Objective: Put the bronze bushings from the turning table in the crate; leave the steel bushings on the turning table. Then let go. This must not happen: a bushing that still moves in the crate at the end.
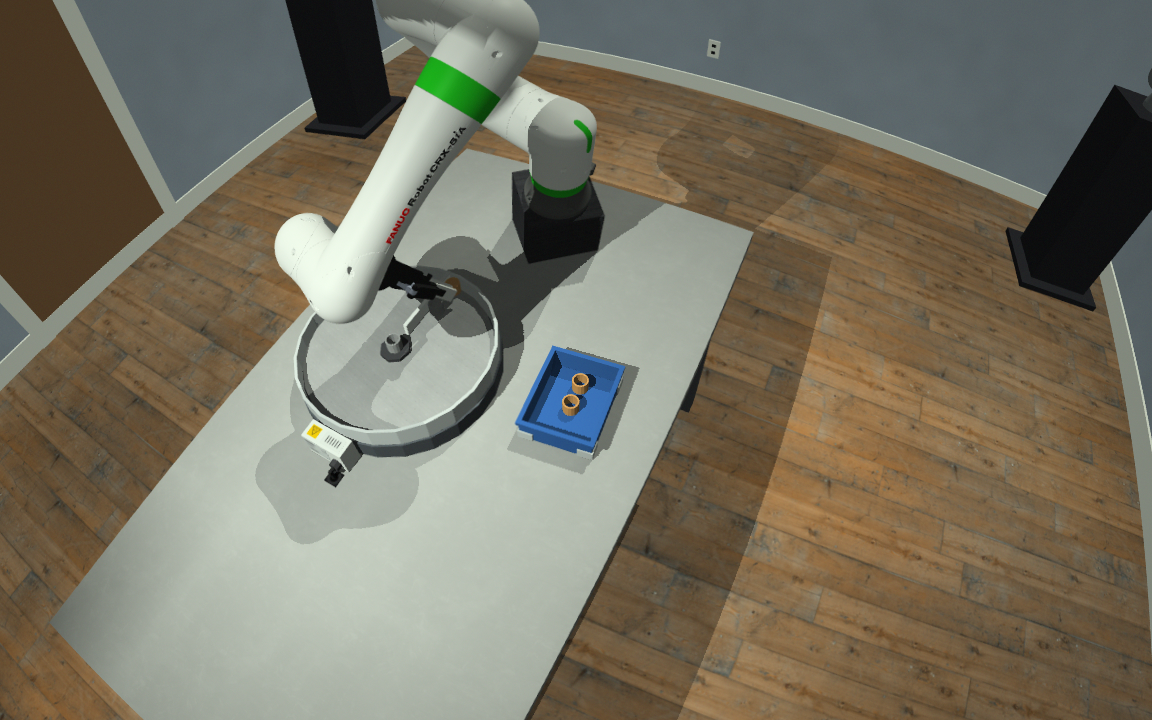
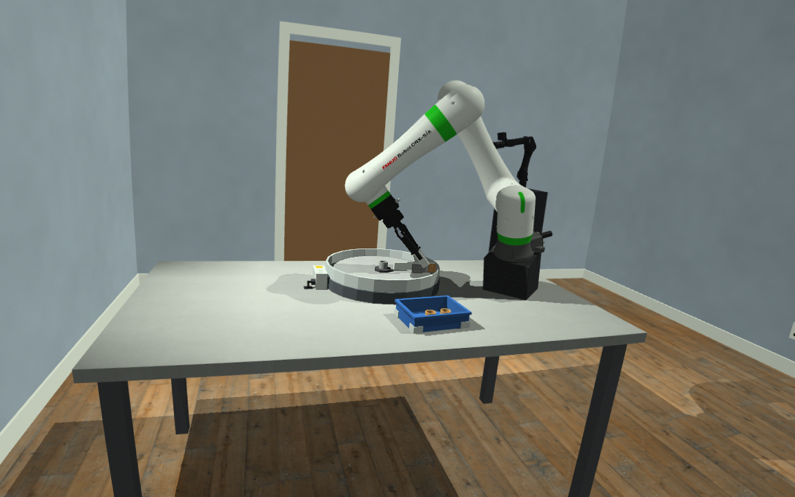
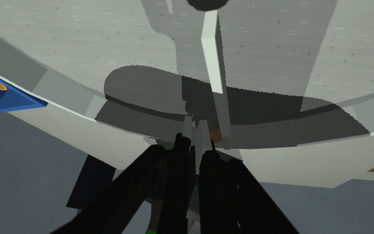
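Note:
The turning table (image 1: 482,385) (image 2: 381,290) (image 3: 60,88) is a round walled tray with a hub (image 1: 395,345) (image 2: 381,266) and a straight bar (image 1: 414,317) (image 3: 211,49). One bronze bushing (image 1: 454,286) (image 2: 430,266) (image 3: 215,136) sits at the tray's far rim by the bar's end. A grey steel bushing (image 2: 415,267) stands right beside it. My gripper (image 1: 437,288) (image 2: 420,258) (image 3: 193,128) is shut and empty, its tips down in the tray and next to the bronze bushing. The blue crate (image 1: 531,407) (image 2: 431,319) (image 3: 12,101) holds two bronze bushings (image 1: 580,382) (image 1: 569,404).
A small white control box (image 1: 329,440) (image 2: 320,276) sits against the tray's near-left side. The robot's black base (image 1: 559,228) (image 2: 511,275) stands behind the tray. The crate stands to the right of the tray on the grey table (image 1: 294,582).

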